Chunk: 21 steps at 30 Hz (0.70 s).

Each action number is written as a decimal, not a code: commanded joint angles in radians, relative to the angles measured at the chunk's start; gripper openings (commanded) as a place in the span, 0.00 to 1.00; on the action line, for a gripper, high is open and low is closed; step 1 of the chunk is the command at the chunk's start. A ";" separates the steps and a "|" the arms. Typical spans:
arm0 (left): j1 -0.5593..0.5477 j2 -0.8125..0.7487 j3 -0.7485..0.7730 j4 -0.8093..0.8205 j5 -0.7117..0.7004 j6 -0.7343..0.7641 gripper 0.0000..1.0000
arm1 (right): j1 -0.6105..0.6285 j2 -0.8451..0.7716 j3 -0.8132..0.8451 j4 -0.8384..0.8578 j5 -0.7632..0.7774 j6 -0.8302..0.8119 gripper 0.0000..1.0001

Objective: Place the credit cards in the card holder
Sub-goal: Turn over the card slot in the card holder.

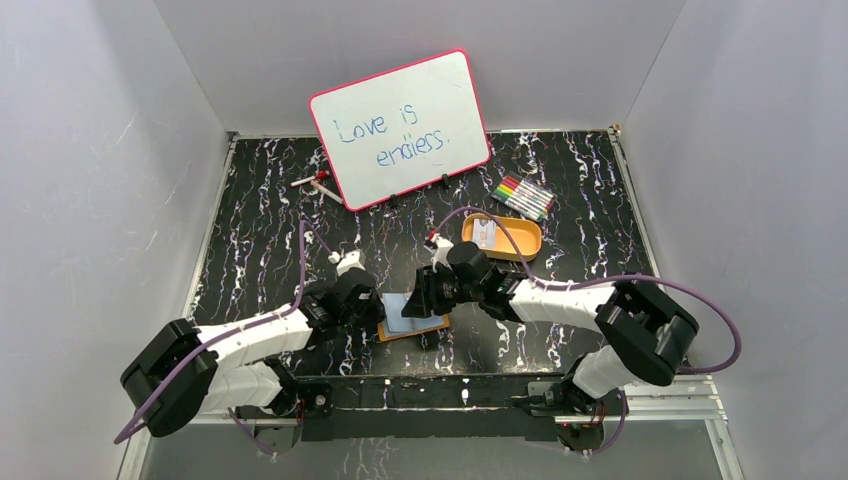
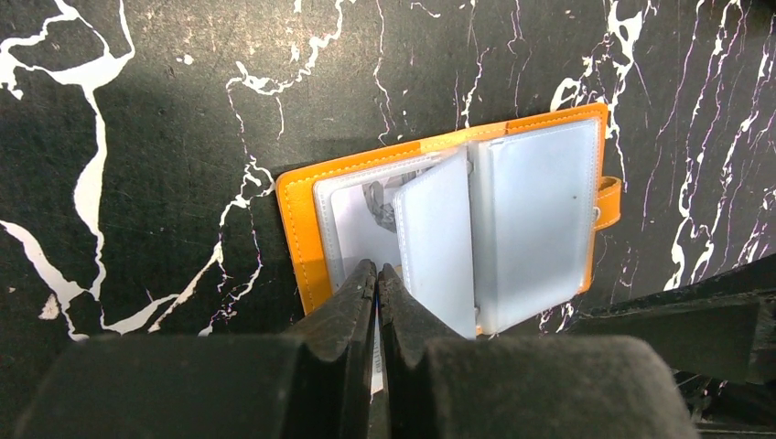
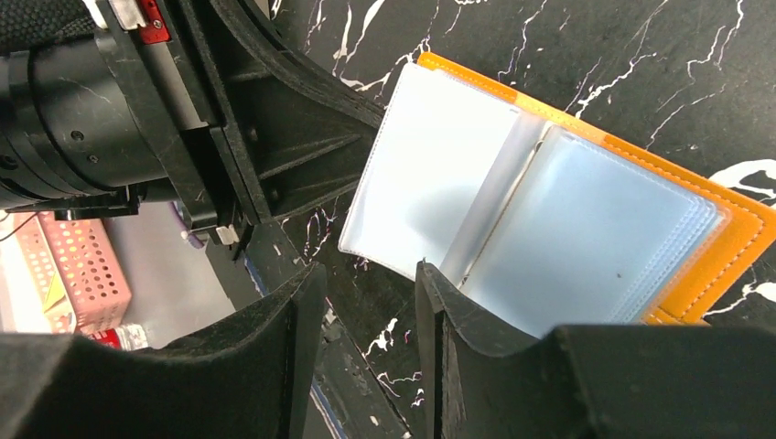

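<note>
Black marble-look table (image 1: 250,220), white-veined; pale grey walls (image 1: 100,150) on three sides. Pink-rimmed whiteboard (image 1: 400,128) propped at the back, handwritten "Love is endless." Coloured markers (image 1: 523,197) to its right. Orange tray (image 1: 528,243) nearer, with a second card (image 1: 486,234) inside, print unreadable. Orange holder (image 2: 535,206) lies open near centre, between both arms, clear sleeves up. State, left gripper (image 2: 377,272): pinched on a card (image 2: 357,229) partly inside the left sleeve. State, right gripper (image 3: 369,272): fingers parted, one tip over the sleeves' edge, contact unclear.
</note>
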<state>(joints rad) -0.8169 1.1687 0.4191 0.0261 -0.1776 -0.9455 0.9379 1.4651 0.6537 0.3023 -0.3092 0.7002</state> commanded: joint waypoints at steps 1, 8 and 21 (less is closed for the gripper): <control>0.007 -0.019 -0.020 -0.032 -0.011 0.007 0.04 | 0.002 0.007 0.063 -0.035 0.006 -0.040 0.50; 0.008 -0.026 -0.016 -0.039 -0.025 0.004 0.04 | 0.041 0.060 0.146 -0.138 0.042 -0.115 0.54; 0.009 -0.236 0.059 -0.296 -0.176 0.012 0.06 | 0.044 0.074 0.145 -0.221 0.217 -0.078 0.51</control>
<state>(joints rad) -0.8135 1.0122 0.4259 -0.1589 -0.2707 -0.9451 0.9920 1.5623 0.7864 0.1009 -0.1734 0.6178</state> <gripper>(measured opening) 0.049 0.493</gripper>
